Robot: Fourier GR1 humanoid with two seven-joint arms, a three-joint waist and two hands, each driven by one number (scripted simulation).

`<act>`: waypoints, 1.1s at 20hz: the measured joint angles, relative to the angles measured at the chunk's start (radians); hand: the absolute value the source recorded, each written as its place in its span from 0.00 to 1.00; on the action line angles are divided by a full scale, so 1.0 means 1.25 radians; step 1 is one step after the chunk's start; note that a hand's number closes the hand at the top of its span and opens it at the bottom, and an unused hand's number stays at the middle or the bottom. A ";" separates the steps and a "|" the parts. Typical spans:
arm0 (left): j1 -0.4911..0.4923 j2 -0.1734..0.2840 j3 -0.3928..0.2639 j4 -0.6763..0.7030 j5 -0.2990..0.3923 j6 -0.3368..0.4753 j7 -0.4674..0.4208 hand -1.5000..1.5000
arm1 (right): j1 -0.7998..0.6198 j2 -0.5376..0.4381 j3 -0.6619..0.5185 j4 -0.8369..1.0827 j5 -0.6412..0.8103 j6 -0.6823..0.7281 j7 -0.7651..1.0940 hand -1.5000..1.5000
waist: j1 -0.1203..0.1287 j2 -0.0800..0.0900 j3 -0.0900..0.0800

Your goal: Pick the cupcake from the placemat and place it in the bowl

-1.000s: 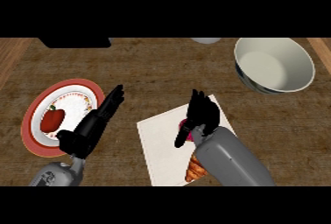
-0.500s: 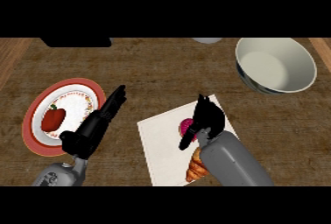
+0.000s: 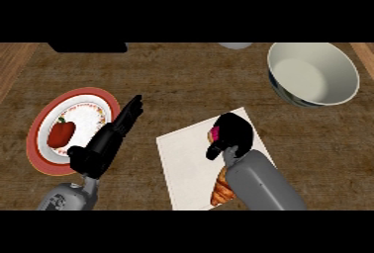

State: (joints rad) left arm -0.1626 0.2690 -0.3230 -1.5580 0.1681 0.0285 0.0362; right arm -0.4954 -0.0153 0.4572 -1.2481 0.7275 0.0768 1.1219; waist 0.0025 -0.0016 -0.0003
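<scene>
Right hand (image 3: 232, 134) curled round pink cupcake (image 3: 215, 133) on flat white placemat (image 3: 191, 163).

One head view looks steeply down – close over the counter (image 3: 182, 79) – forearms entering from below.

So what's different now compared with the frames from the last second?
The right robot hand has curled down over the cupcake on the placemat; its fingers, raised a second ago, now close round the pink top. The cupcake has not left the mat. The left robot hand, the plate with its red pepper, the bowl and the croissant are unchanged.
</scene>
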 measured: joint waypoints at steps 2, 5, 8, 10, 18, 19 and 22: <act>-0.004 -0.003 0.007 -0.004 -0.006 -0.005 0.003 0.50 | -0.003 0.000 -0.003 0.002 0.018 -0.004 -0.003 1.00 | 0.000 0.000 0.000; -0.001 -0.011 0.016 -0.004 -0.013 -0.017 0.006 0.50 | -0.002 0.002 -0.017 0.026 0.045 -0.015 -0.022 1.00 | 0.000 0.000 0.000; 0.022 -0.018 0.011 -0.012 -0.021 -0.020 -0.002 0.50 | 0.003 -0.024 0.009 0.004 0.039 0.030 -0.106 1.00 | 0.000 0.000 0.000; 0.015 -0.018 0.013 -0.010 -0.018 -0.024 0.001 0.50 | -0.007 -0.055 0.045 -0.018 0.019 0.087 -0.198 1.00 | 0.002 0.001 0.000; 0.023 -0.015 0.026 -0.007 -0.023 -0.033 -0.013 0.50 | -0.020 -0.258 0.104 -0.112 0.013 0.186 -0.542 1.00 | -0.001 0.001 0.001; 0.023 -0.013 0.032 -0.002 -0.021 -0.037 -0.016 0.50 | -0.016 -0.278 0.100 -0.129 0.027 0.172 -0.557 1.00 | -0.003 0.000 0.000; 0.019 -0.016 0.032 -0.010 -0.025 -0.038 -0.003 0.50 | -0.029 -0.311 0.062 -0.168 0.053 0.136 -0.576 1.00 | -0.004 0.000 0.001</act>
State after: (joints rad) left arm -0.1388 0.2491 -0.2826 -1.5707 0.1366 -0.0190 0.0328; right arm -0.5322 -0.4035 0.5353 -1.4585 0.7936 0.2465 0.4022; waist -0.0028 -0.0019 0.0004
